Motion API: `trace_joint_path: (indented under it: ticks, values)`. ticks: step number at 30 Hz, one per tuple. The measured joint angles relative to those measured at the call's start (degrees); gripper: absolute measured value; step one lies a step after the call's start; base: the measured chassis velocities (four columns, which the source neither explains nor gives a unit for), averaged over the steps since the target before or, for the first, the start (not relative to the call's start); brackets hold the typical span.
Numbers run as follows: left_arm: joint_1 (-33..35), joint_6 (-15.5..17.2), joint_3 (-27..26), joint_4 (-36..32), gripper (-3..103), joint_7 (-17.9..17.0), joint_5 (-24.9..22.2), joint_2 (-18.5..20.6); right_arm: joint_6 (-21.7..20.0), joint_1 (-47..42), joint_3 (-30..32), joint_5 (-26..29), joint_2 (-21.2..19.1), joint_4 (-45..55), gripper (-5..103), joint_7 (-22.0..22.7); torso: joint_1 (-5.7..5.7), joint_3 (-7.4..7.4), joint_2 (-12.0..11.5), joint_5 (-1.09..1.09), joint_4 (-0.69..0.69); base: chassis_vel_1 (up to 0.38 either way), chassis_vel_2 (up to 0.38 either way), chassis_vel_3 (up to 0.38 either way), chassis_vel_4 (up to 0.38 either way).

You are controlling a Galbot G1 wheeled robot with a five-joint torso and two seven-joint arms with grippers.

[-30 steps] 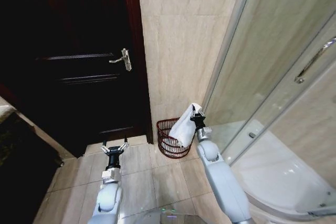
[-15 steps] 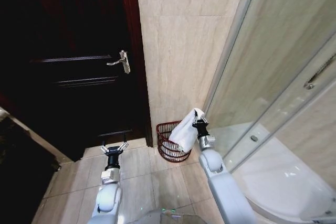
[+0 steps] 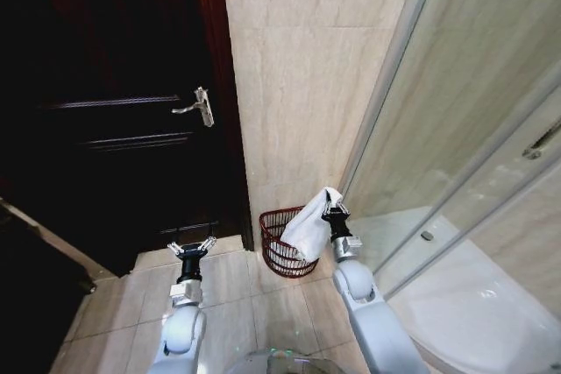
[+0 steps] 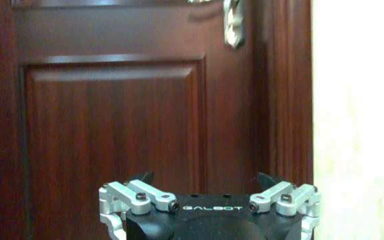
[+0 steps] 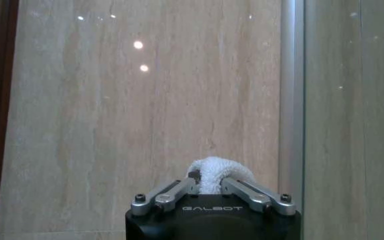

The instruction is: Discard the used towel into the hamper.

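Against the far tiled wall, the hamper [image 3: 285, 243] sits just left of and below the right gripper [image 3: 331, 209], which pinches the hanging towel [image 3: 308, 228] over its right rim, while the left gripper [image 3: 192, 248] waits spread well left.

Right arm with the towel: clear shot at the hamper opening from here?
Probably yes. The right gripper holds the towel just above the hamper, whose open top looks unobstructed. The left gripper sits apart near the door, fingers open.
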Motion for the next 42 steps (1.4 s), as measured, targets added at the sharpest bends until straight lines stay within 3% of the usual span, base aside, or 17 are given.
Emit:
trace_joint_path:
  ticks: [4,10,15,19,23,31,35,42]
  values:
    - [3.22,5.80,-1.41,-5.96,100,-0.66,-5.31,0.40,0.31,-0.94,0.30,0.07,-0.59,0.18,3,-0.24,0.00,0.00,0.01,0.00,0.00,0.000,0.000,0.000,0.000]
    - [5.81,9.88,-1.93,-12.40,100,1.17,-6.69,1.32,0.44,-1.81,0.39,0.13,-0.49,0.59,3,-0.24,0.00,0.00,0.02,0.00,-0.02,0.000,0.000,0.000,0.000]
    - [8.39,9.07,-1.77,-14.15,100,1.55,-6.29,0.27,-0.07,-2.08,0.12,-0.32,-0.45,1.29,3,0.07,-0.01,0.00,0.02,0.00,0.00,0.000,0.000,0.000,0.000]
    - [7.40,6.72,-2.25,-12.18,100,1.29,-3.90,-0.02,-0.70,-1.66,0.03,-0.53,-0.36,1.57,3,0.14,0.00,0.01,0.02,-0.01,-0.02,0.000,0.000,0.000,0.000]
    - [6.77,6.69,-2.32,-11.92,100,1.26,-3.67,-0.07,-1.48,-0.18,-0.31,-0.53,-0.32,1.65,3,1.00,-0.01,0.01,0.02,0.00,-0.02,0.000,0.000,0.000,0.000]
    - [5.86,6.00,-2.05,-8.66,100,0.85,-3.59,-0.21,-7.22,9.44,-1.09,0.60,-1.12,3.33,3,1.35,0.00,0.02,0.02,0.00,0.00,0.000,0.000,0.000,0.000]
    - [5.87,5.58,-2.30,-7.76,100,0.67,-3.51,0.39,-12.35,20.56,-3.10,6.52,-3.23,4.79,3,3.17,0.00,0.02,0.01,0.00,0.00,0.000,0.000,0.000,0.000]
    - [5.82,5.25,-2.28,-7.92,100,0.62,-3.21,0.61,-14.10,29.11,-4.68,9.26,-2.66,2.35,3,3.49,0.01,0.02,0.02,-0.01,0.00,0.000,0.000,0.000,0.000]
